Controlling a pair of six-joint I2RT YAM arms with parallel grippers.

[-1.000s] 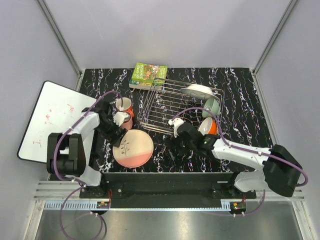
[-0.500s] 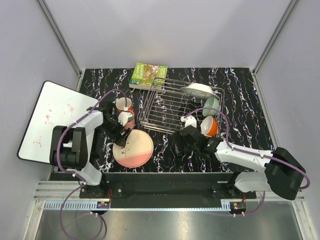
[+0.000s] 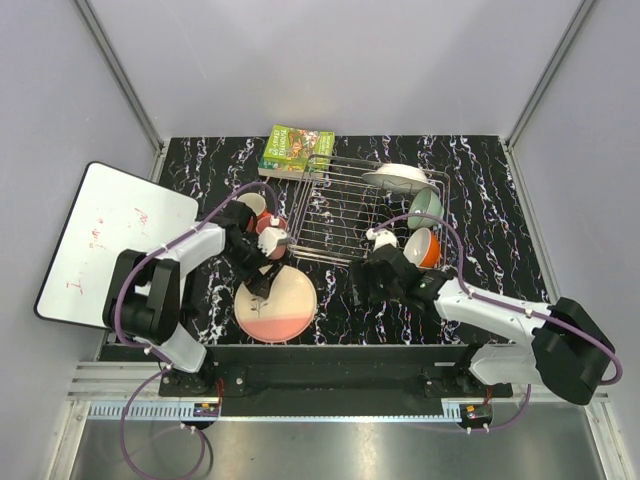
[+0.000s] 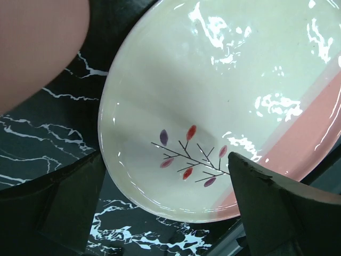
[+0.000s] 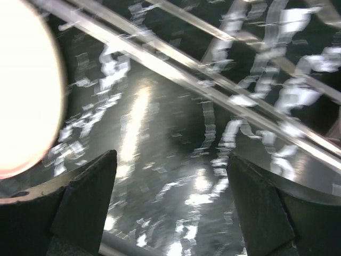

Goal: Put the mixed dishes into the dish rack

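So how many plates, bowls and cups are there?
Plates: 2, pink plate, white plate
Bowls: 2, green bowl, orange bowl
Cups: 2, far cup, near cup
Total: 6

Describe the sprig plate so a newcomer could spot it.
Find the wire rack mid-table. Just off its near-left corner a plate lies on the black table. It alone is part cream, part pink, with a leaf sprig; the cups beside it are plain.
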